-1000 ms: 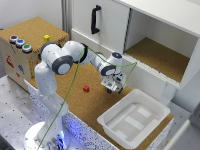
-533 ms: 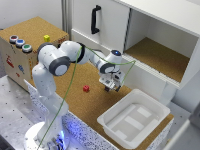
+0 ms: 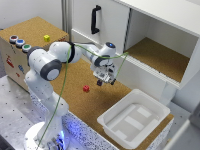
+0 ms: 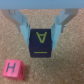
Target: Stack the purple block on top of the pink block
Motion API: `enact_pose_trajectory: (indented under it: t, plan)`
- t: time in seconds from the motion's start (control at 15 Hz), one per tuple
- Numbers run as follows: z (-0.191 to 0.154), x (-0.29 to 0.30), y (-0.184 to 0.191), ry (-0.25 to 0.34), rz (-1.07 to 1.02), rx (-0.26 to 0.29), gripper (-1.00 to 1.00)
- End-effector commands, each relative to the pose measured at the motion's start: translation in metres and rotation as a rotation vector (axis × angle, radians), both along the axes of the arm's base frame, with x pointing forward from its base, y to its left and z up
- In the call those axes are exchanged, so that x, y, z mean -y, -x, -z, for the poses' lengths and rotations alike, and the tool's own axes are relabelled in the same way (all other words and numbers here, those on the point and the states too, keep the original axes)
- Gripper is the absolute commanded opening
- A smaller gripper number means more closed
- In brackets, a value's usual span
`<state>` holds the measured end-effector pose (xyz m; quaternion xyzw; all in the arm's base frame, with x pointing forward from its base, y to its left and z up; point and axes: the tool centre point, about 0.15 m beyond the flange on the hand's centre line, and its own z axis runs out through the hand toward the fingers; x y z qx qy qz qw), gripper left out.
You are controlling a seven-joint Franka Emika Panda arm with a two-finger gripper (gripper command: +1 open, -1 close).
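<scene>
Three blocks (purple block point(image 4: 41, 43) gripped, pink block point(image 4: 14, 68), yellow block).

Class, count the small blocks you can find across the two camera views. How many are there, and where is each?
3: a purple block between the gripper fingers, a pink block on the cork mat, and a yellow block on the box top. More may be hidden.

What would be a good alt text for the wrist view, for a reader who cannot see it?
The gripper holds a dark purple block marked "A" between its two fingers, above a brown cork surface. A pink block marked "H" lies on the cork beside it, apart from the purple one.
</scene>
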<state>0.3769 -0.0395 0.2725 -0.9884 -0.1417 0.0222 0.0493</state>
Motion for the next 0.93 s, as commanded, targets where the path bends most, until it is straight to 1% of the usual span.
enact_pose_trajectory:
  t: [0.0, 0.07, 0.2, 0.27, 0.33, 0.4, 0.47, 0.53, 0.6, 0.8, 0.87]
  plan:
    - [0.006, -0.032, 0.053, -0.001, -0.061, 0.136, -1.0]
    - [0.005, -0.041, 0.061, 0.017, -0.063, 0.146, -1.0]
    - [0.01, -0.056, 0.065, 0.012, -0.03, 0.123, -1.0]
    - [0.013, -0.06, 0.065, 0.005, -0.015, 0.127, -1.0]
    - [0.016, -0.064, 0.061, -0.005, 0.005, 0.116, -1.0]
    - [0.017, -0.068, 0.057, 0.009, 0.009, 0.12, -1.0]
    - [0.018, -0.071, 0.053, 0.007, 0.015, 0.121, -1.0]
    - [0.02, -0.073, 0.049, 0.022, 0.018, 0.124, -1.0]
    - [0.023, -0.073, 0.045, 0.025, 0.023, 0.116, -1.0]
    - [0.028, -0.066, 0.037, 0.004, 0.031, 0.117, -1.0]
    - [0.029, -0.064, 0.033, 0.008, 0.028, 0.118, -1.0]
